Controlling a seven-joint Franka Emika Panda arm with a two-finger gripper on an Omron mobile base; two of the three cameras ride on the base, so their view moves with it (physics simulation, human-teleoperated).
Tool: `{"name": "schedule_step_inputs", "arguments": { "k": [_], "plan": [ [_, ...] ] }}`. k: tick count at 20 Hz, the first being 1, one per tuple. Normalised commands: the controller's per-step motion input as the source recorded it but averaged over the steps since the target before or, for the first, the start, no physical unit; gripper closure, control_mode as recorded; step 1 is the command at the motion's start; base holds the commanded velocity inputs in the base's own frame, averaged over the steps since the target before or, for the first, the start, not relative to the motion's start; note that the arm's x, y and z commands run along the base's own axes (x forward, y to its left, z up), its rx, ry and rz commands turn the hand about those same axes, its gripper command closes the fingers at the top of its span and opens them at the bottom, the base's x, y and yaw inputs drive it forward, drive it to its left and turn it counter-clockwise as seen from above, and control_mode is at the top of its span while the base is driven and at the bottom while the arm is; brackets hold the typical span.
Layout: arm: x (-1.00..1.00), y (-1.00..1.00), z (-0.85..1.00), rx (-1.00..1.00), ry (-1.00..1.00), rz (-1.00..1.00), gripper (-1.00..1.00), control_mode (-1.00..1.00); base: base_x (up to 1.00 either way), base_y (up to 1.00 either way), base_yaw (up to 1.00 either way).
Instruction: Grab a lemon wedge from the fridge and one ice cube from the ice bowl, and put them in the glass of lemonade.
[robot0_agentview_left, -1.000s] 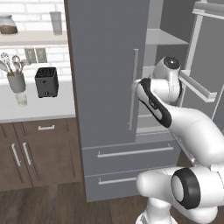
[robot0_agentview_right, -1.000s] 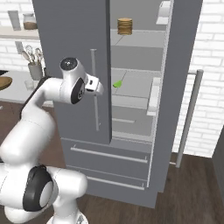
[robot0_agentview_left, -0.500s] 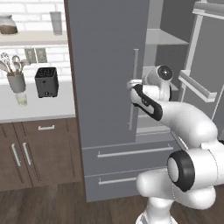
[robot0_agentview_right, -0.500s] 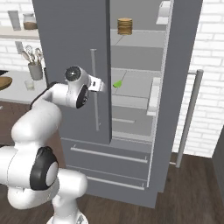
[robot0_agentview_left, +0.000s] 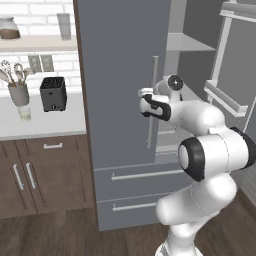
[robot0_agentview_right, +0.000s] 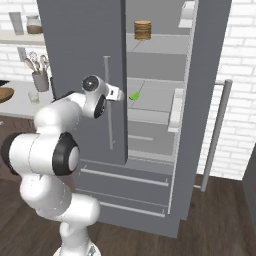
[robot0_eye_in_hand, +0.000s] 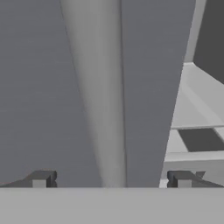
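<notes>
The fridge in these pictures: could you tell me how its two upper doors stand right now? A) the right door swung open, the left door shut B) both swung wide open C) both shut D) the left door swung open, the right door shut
A: the fridge shows its lit shelves past the open right door, while the left door's face stays flat and shut behind the gripper.

Matte grey fridge, silvery handle

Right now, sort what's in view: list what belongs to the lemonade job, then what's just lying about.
Job:
fridge, right door open
green wedge on a fridge shelf
ice bowl
glass
gripper, open around the door handle

Lying about:
toaster
utensil cup
jar
tumbler
</notes>
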Motion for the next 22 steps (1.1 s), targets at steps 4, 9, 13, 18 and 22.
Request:
{"name": "schedule_step_inputs", "arguments": {
  "k": [4, 9, 13, 18, 22],
  "plan": [
    [0.85, 0.00, -0.25, 0.00, 0.00, 0.00, -1.00, -1.00, 0.00, 0.00, 0.00],
    [0.72, 0.00, -0.41, 0.00, -0.01, 0.00, -1.00, -1.00, 0.00, 0.00, 0.00],
    [0.55, 0.01, -0.18, 0.00, 0.00, 0.00, 1.00, -1.00, 0.00, 0.00, 0.00],
    [-0.30, 0.20, 0.07, 0.00, 0.33, -0.01, 1.00, -1.00, 0.00, 0.00, 0.00],
    [-0.91, 0.19, 0.36, 0.00, 0.31, 0.00, 1.00, -1.00, 0.00, 0.00, 0.00]
  ]
}}
